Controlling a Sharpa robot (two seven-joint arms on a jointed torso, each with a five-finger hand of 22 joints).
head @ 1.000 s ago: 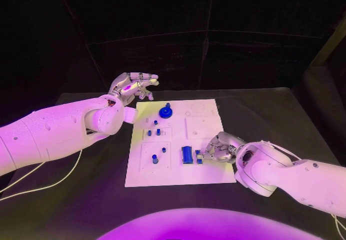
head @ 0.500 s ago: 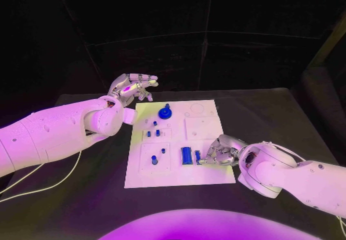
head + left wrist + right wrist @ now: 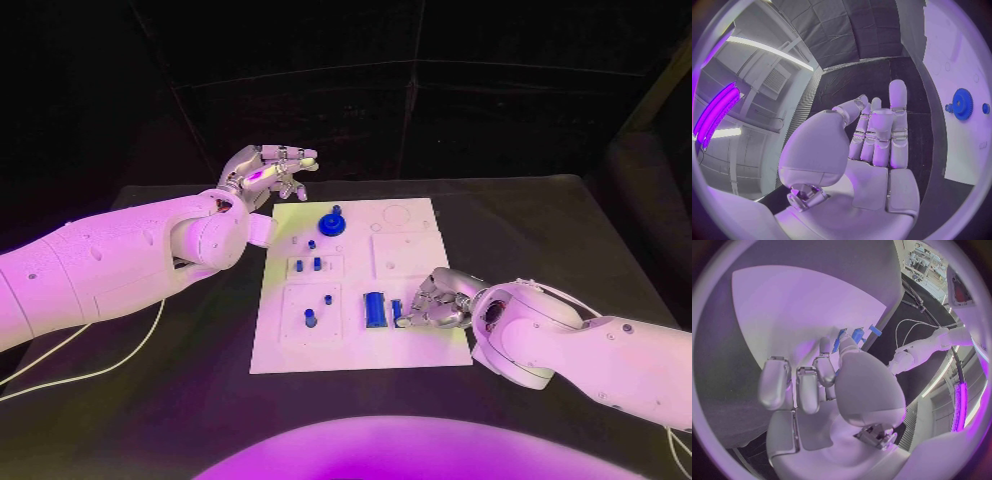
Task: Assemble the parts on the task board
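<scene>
The white task board (image 3: 411, 262) lies in the middle of the table. A blue gear (image 3: 332, 224) stands near its far edge, and the left wrist view shows the gear (image 3: 962, 103) too. Small blue pegs (image 3: 307, 265) stand further down the board. A wide blue block (image 3: 374, 308) and a narrow blue part (image 3: 397, 312) sit near the front. My right hand (image 3: 437, 298) is above the board with its fingers curled, thumb and a finger beside the narrow part (image 3: 841, 339). My left hand (image 3: 267, 172) hangs above the far left corner, and its palm (image 3: 873, 150) holds nothing.
Black table (image 3: 173, 350) surrounds the board on all sides. A pale cable (image 3: 87, 370) runs across the table at the left, under my left arm. My right forearm (image 3: 577, 345) lies over the table's near right.
My right hand has shifted slightly at the narrow blue part, staying above the board. The left hand's fingers have not moved; the arm stays in place.
</scene>
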